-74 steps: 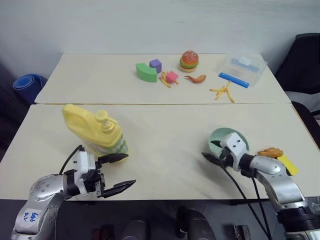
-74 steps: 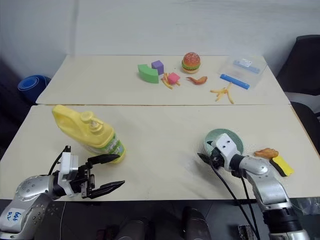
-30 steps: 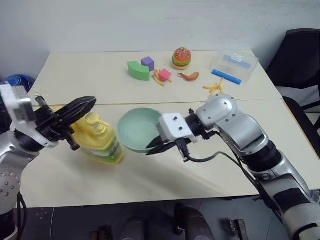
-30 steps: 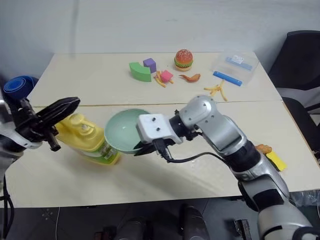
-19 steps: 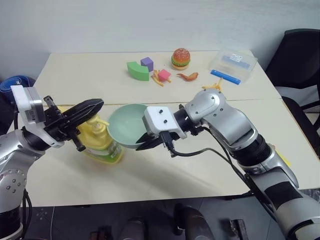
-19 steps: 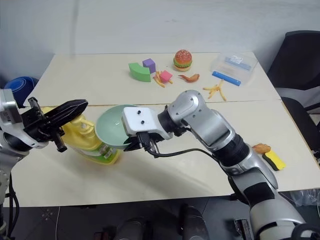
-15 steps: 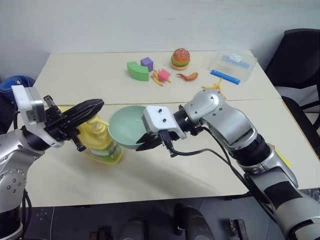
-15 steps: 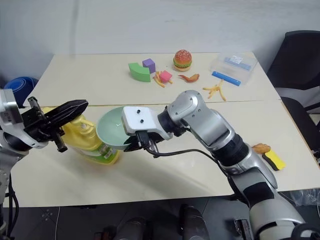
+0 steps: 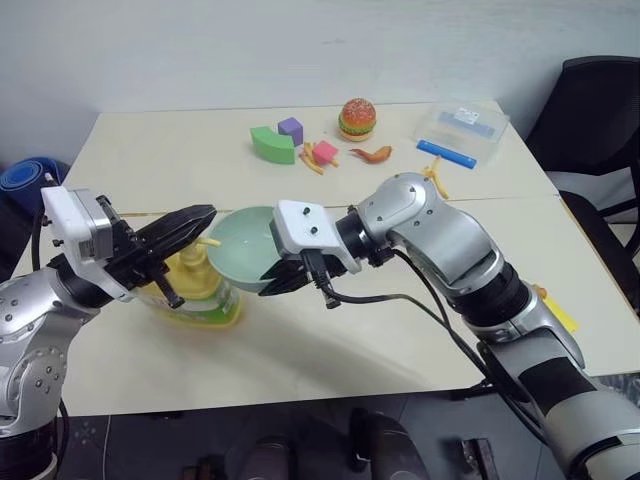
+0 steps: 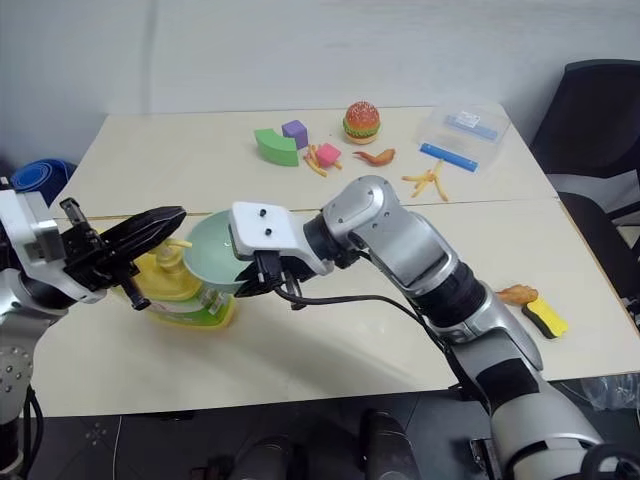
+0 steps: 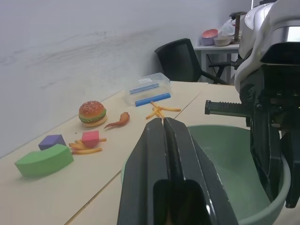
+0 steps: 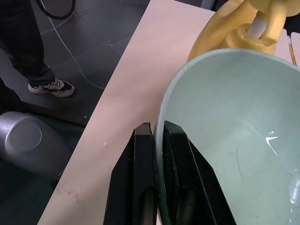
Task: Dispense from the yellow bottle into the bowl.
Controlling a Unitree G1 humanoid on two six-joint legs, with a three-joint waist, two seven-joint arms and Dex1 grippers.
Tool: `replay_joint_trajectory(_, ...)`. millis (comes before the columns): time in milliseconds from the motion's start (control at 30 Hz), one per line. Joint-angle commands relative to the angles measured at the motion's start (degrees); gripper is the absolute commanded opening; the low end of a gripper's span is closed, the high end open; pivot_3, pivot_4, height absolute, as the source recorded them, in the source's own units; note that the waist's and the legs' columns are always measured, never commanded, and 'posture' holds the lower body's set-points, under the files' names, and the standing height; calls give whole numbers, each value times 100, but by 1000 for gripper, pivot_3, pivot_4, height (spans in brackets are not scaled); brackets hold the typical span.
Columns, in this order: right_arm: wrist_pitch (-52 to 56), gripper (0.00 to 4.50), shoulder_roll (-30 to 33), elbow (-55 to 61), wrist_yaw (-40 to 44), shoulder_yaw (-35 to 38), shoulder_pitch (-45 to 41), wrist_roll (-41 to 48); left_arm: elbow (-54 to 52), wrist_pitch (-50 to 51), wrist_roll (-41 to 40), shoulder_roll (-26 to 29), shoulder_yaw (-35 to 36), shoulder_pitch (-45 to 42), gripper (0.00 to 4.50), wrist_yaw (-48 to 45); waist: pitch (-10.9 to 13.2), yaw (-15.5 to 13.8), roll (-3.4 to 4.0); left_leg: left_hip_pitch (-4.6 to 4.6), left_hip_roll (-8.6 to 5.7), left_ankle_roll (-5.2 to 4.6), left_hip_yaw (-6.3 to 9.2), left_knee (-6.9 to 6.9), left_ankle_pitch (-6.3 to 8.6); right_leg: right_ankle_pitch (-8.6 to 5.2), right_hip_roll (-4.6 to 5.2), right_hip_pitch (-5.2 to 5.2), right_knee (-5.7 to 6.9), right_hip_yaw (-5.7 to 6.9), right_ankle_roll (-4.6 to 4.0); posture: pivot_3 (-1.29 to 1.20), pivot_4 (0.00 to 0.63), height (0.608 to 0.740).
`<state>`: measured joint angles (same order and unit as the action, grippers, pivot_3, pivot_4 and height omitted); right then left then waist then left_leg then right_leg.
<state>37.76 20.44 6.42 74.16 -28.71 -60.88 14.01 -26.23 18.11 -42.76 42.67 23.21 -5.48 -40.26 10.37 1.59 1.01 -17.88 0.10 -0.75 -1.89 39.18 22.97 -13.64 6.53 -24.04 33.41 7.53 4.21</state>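
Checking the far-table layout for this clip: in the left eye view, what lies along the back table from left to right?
Green arch block → purple cube → pink block → toy burger → orange shrimp toy → clear plastic box.

It looks like an office room: plain counters (image 9: 300, 340), a black office chair (image 9: 590, 110), and toy food (image 9: 357, 118).

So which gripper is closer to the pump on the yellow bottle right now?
Left. The left gripper, shut, hovers just above the yellow bottle's pump; the right gripper pinches the bowl's rim beside it.
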Motion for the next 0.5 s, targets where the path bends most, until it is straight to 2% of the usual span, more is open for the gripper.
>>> replay_joint_trajectory(33,-33,0,-128,143,19,121,-188,171,300,215,445,-95,-481,466,53,-40,-6,2,10,2,0,0,0,0,0,0,0,0,0,0,0,0,150,740)
replay_joint_trajectory(233,-99,0,-133,110,75,121,-184,171,382,271,435,-121,-475,648,53,-9,-25,1,47,54,3,2,-6,-16,4,-4,0,37,-3,-6,-5,0,150,740)
replay_joint_trajectory(500,-190,0,-142,77,100,121,-165,142,255,319,57,-284,-197,569,53,85,-42,1,74,59,4,2,-8,-20,7,-6,0,38,-2,-9,-6,0,150,740)
